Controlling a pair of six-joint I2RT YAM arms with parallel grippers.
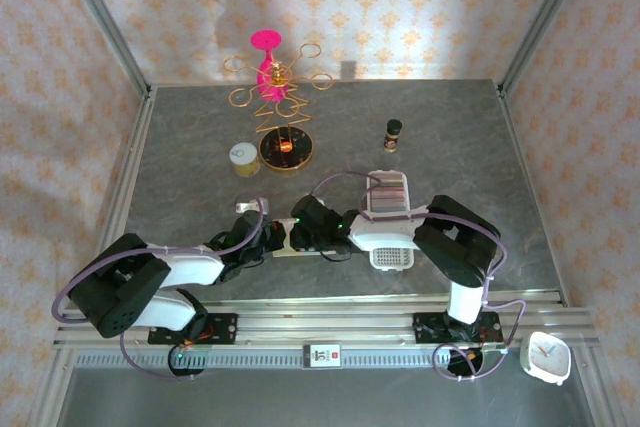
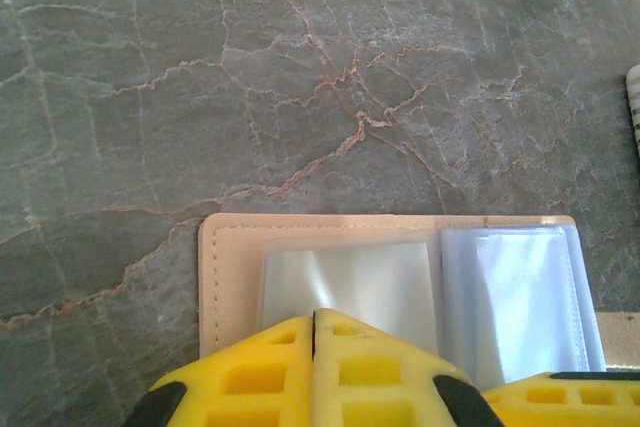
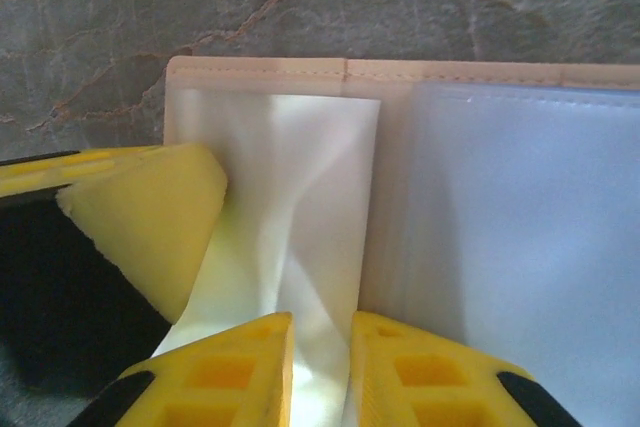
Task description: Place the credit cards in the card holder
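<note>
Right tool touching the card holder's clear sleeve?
Touching. Right wrist view: the clear sleeve of the card holder runs creased into the narrow gap of the right tool, loose there.

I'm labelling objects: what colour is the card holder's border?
The card holder has a beige border, clearest in the left wrist view.

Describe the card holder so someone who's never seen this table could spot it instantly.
On the grey marbled table, look near the front edge between the left arm and right arm. The card holder lies open there: a beige wallet with clear sleeves, unlike the white perforated tray nearby.
</note>
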